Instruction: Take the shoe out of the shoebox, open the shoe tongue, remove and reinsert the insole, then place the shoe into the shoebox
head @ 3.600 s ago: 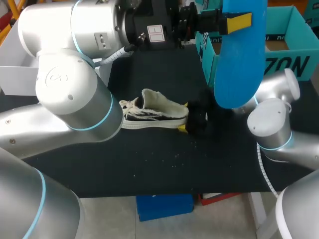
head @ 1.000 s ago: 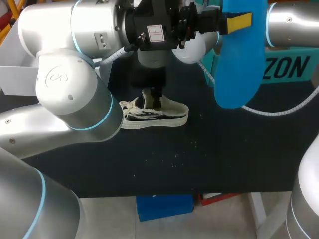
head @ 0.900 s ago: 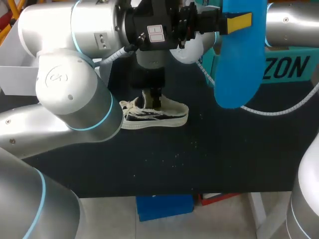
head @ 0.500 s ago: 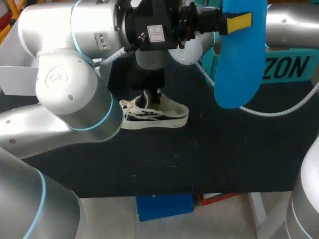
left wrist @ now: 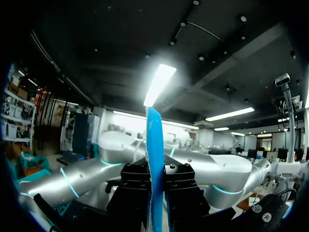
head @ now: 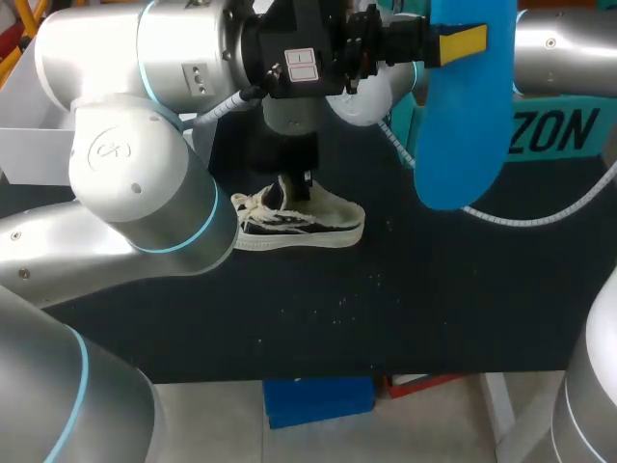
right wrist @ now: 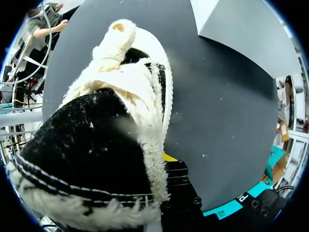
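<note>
Left wrist view: blue insole [left wrist: 155,135] is pinched upright between the left gripper [left wrist: 155,174] fingers. Right gripper [head: 297,181] is shut on the shoe [head: 333,218] tongue, gripping it.

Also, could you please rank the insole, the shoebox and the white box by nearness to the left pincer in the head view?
1. The insole: clamped in the left pincer, held high at the right.
2. The shoebox: just behind the insole, right rear.
3. The white box: across the table, far left rear.
</note>
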